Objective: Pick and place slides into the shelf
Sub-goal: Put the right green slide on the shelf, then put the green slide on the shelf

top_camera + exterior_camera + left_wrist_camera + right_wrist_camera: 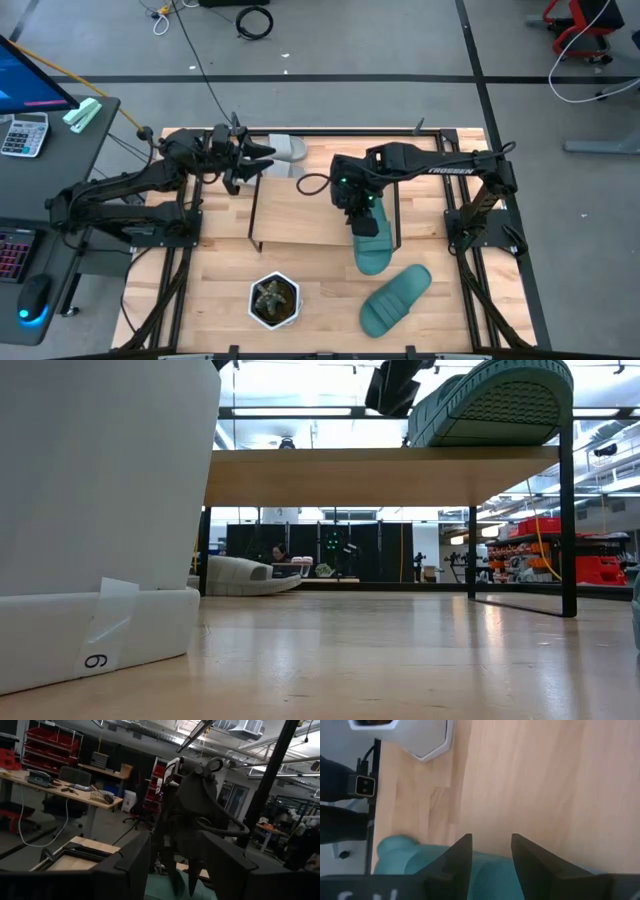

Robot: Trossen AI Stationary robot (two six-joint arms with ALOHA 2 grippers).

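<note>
A teal slide (373, 255) sits at the right end of the shelf (300, 215), a light board on thin black legs. My right gripper (365, 215) stands over its far end, part open. In the low view this slide (500, 405) is on top of the shelf board (380, 475). A second teal slide (395, 298) lies flat on the table, near right. Two grey slides lie on the table behind the shelf. My left gripper (262, 160) hovers open beside them, touching nothing. My right gripper (490, 845) holds nothing, the teal slide's far end (487, 872) below the two fingers, which come from above pointing down. The slide (500, 405) is at the shelf board's top, and its ribbed sole sticks out past the board's near edge.
A white hexagonal plant pot (273, 300) stands near the table's near edge, left of the loose teal slide; it fills the left of the low view (100, 510). Black frame rails run along the table's sides. Bare wood lies between the pot and the shelf.
</note>
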